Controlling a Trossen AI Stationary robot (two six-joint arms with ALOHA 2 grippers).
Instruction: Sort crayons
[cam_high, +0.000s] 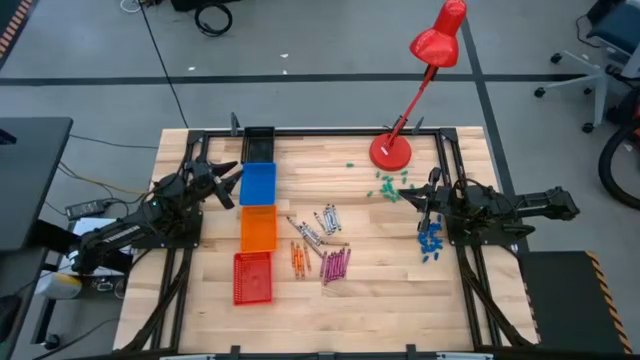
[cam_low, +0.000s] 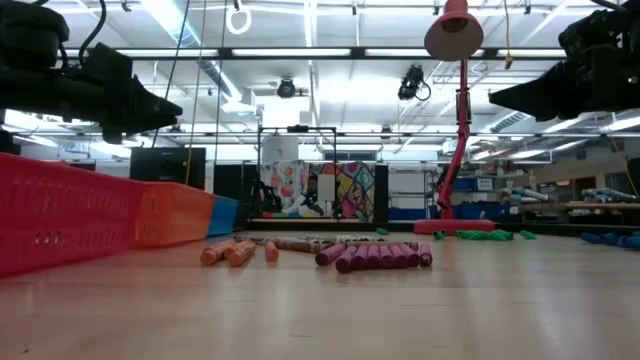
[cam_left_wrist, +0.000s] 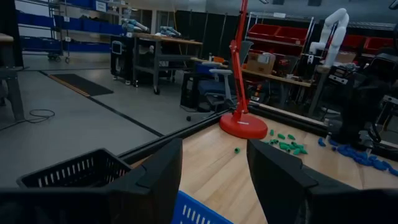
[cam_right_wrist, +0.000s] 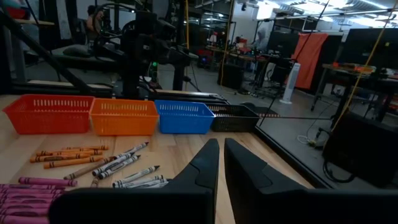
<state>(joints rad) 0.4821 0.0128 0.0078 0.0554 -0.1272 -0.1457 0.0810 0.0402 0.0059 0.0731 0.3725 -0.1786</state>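
Since the crayons (cam_high: 318, 245) lie loose mid-worktop w/ both arms clear, nothing's picked yet. My left gripper (cam_left_wrist: 211, 180) hangs wide over the baskets (cam_high: 257, 222), right gripper (cam_right_wrist: 221, 163) nearly closed, empty. Crayons prob. light, stiff, snappable: pinch one mid-length.

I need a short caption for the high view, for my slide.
Grey, orange and pink crayons lie unsorted beside four baskets; left claw open, right claw nearly closed.

L arm at table's left edge, folded, forearm angled toward centre; left gripper (cam_high: 228, 176) raised off the surface, fingers (cam_left_wrist: 158, 177) spread w/ a wide gap; R arm at right edge, stretched level toward centre; right gripper (cam_high: 409, 196) also held above the surface, fingers (cam_right_wrist: 208, 163) nearly together, only a thin slit btwn them; both hold nothing.
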